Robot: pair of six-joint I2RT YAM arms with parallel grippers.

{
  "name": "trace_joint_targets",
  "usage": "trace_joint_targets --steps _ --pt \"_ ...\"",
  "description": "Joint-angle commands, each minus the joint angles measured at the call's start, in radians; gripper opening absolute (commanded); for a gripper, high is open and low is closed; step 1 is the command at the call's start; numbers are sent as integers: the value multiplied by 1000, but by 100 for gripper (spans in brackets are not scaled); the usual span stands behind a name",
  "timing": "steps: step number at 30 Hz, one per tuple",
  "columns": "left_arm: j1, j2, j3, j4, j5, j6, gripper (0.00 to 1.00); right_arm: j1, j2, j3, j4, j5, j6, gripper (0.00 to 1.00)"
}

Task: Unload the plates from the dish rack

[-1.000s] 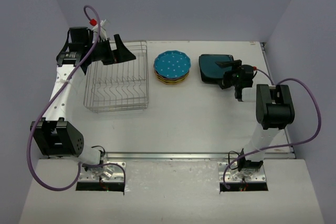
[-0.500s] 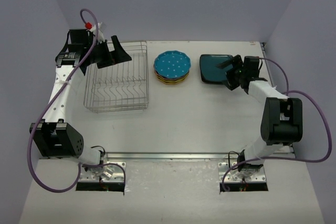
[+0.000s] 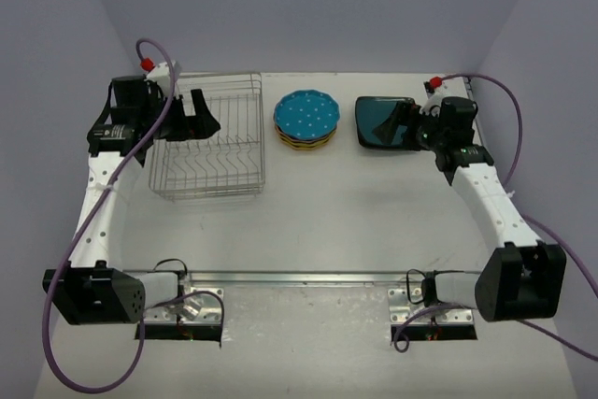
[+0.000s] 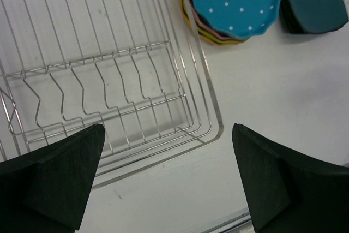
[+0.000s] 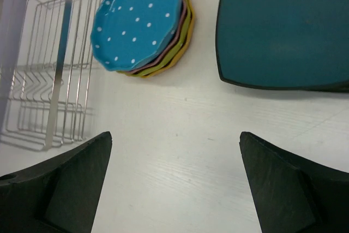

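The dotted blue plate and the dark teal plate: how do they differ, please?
The dotted blue plate is round and scalloped; the dark teal plate is squarish, plain. The blue one tops a stack beside the dish rack; the teal one lies farther right. Both lie flat.

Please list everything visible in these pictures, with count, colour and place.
table: one, white, under everything.
dish rack: one, silver wire, on the left, no plate in it.
round plates: one stack, dotted blue on top, maroon and yellow-green below, right of the rack.
square plate: one on top, dark teal, a dark edge beneath, right of the round stack.
left gripper: black, open, at the rack.
right gripper: black, open, near the teal plate.
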Motion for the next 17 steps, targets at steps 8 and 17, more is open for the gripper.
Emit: trace_joint_targets --steps 8,17 --pt "10 -135 -298 167 -198 231 100 15 -325 -123 -289 238 -500 99" --pt "10 -254 -381 199 -203 272 100 -11 -474 -239 -330 307 -481 99"
